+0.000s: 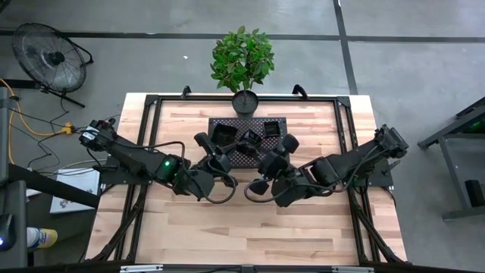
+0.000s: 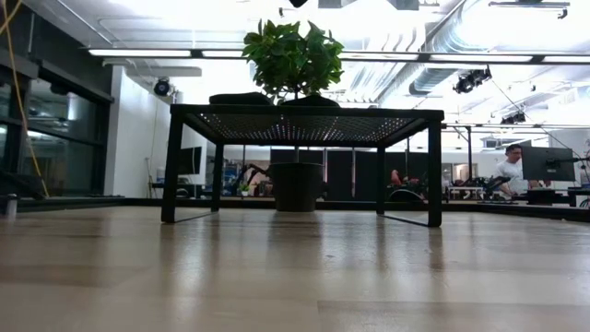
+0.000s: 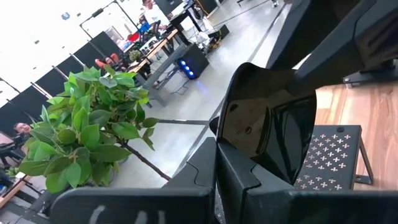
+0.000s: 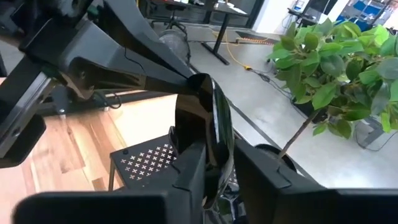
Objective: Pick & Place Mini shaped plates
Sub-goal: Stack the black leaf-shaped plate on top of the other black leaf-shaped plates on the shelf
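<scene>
One glossy black mini plate (image 3: 267, 124) is held on edge in the air over the black perforated rack (image 1: 246, 123). My left gripper (image 3: 216, 174) is shut on it, coming from the table's left. My right gripper (image 4: 217, 182) comes from the table's right, its fingers still a little open around the same plate (image 4: 202, 118), which that view shows edge-on. In the high view the two grippers (image 1: 241, 146) (image 1: 258, 146) meet above the rack's middle. Two more mini plates (image 1: 224, 134) (image 1: 271, 128) lie flat on the rack's top. My left gripper pinches the plate's rim (image 3: 225, 148) at one corner between its two fingers. The fingers run about level, slanting in from the table's near left. The plate stands up beyond the fingertips, clear of the rack. My right gripper has one finger (image 4: 194, 167) to each side of the plate, at the edge nearest it (image 4: 217, 155). The fingers run about level, slanting in from the table's near right. The plate stands on edge between them, its far edge (image 4: 194, 82) in the left gripper.
A potted plant (image 1: 242, 61) stands at the table's far edge, just behind the rack. The rack stands on legs, with open space beneath it (image 2: 304, 184). Bare wood (image 1: 242, 227) lies toward the near edge. A person (image 2: 509, 166) sits in the room beyond.
</scene>
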